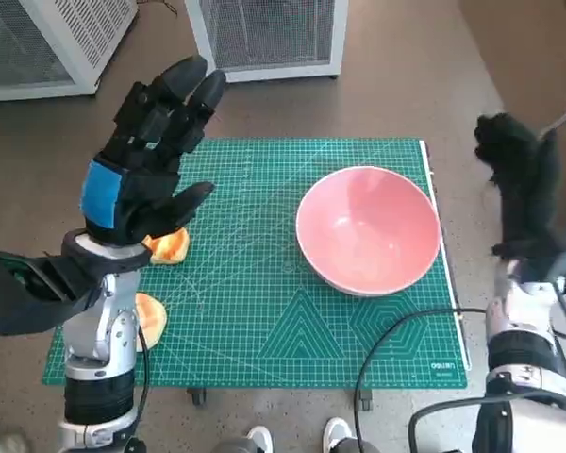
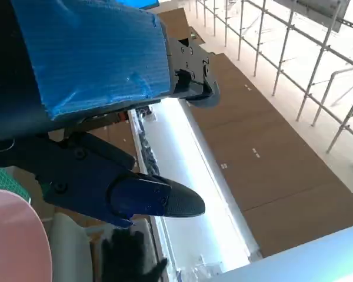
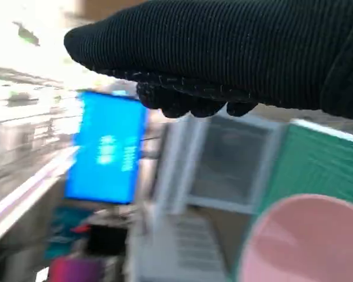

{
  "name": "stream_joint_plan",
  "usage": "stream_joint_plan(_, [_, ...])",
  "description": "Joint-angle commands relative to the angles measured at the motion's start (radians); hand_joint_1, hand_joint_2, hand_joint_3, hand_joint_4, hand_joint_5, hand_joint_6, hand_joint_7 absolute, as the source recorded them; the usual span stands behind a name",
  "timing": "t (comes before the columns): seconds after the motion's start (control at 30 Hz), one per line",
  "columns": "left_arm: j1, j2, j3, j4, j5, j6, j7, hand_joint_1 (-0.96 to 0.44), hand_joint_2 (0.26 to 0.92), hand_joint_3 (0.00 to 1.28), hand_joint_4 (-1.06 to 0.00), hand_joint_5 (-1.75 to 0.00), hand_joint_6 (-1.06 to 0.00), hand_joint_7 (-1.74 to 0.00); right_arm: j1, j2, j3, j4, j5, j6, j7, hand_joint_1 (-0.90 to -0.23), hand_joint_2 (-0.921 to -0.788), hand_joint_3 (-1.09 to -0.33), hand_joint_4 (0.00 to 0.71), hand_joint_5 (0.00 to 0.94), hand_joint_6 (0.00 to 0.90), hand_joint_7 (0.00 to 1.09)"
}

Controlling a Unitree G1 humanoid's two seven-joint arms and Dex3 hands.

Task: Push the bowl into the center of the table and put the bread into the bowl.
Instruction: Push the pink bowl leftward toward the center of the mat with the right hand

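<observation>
A pink bowl (image 1: 368, 229) stands upright and empty on the right half of the green cutting mat (image 1: 255, 311); its rim also shows in the left wrist view (image 2: 15, 235) and the right wrist view (image 3: 309, 241). Two orange-brown bread pieces lie near the mat's left edge: one (image 1: 170, 245) partly under my left hand, another (image 1: 152, 316) beside my left forearm. My left hand (image 1: 146, 156) is raised above the mat's left side, fingers spread, holding nothing. My right hand (image 1: 521, 179) hangs beyond the mat's right edge, beside the bowl, not touching it, empty.
White grilled cabinets (image 1: 264, 33) stand on the floor behind the table. A black cable (image 1: 396, 344) loops over the mat's front right corner. A person's shoes (image 1: 297, 436) show at the table's front edge.
</observation>
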Motion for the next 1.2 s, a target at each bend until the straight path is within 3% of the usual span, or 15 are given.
stream_joint_plan(0.03, [-0.005,0.003,0.002,-0.012,-0.001,0.009,0.004,-0.61,0.921,0.19,-0.27,0.00,-0.19,-0.45,0.013,0.030,0.021,0.046,-0.039,0.044,-0.048,-0.583,-0.921,-0.733,0.223,0.001,0.299,0.00])
stream_joint_plan(0.2, [0.000,0.002,0.004,-0.024,-0.007,0.018,0.004,-0.61,0.921,0.19,-0.27,0.00,-0.19,-0.44,0.022,0.062,0.021,0.064,-0.043,0.079,-0.057,-0.565,-0.921,-0.760,0.217,0.000,0.292,0.00])
stream_joint_plan(0.53, [0.012,0.002,0.004,-0.033,-0.005,0.006,-0.002,-0.62,0.921,0.19,-0.27,0.00,-0.20,-0.44,0.029,0.134,0.001,0.086,-0.021,0.183,-0.043,-0.571,-0.921,-0.758,0.214,0.000,0.295,0.00])
stream_joint_plan(0.7, [0.015,0.006,0.008,-0.032,-0.008,0.002,-0.008,-0.62,0.921,0.19,-0.27,0.00,-0.20,-0.44,0.023,0.166,0.004,0.089,-0.033,0.225,-0.062,-0.589,-0.921,-0.754,0.216,0.001,0.303,0.01])
stream_joint_plan(1.2, [0.032,0.023,0.019,-0.041,0.020,-0.017,-0.008,-0.63,0.921,0.22,-0.26,0.00,-0.20,-0.43,-0.015,0.244,0.009,0.088,-0.038,0.261,-0.075,-0.571,-0.921,-0.763,0.225,0.003,0.307,0.01])
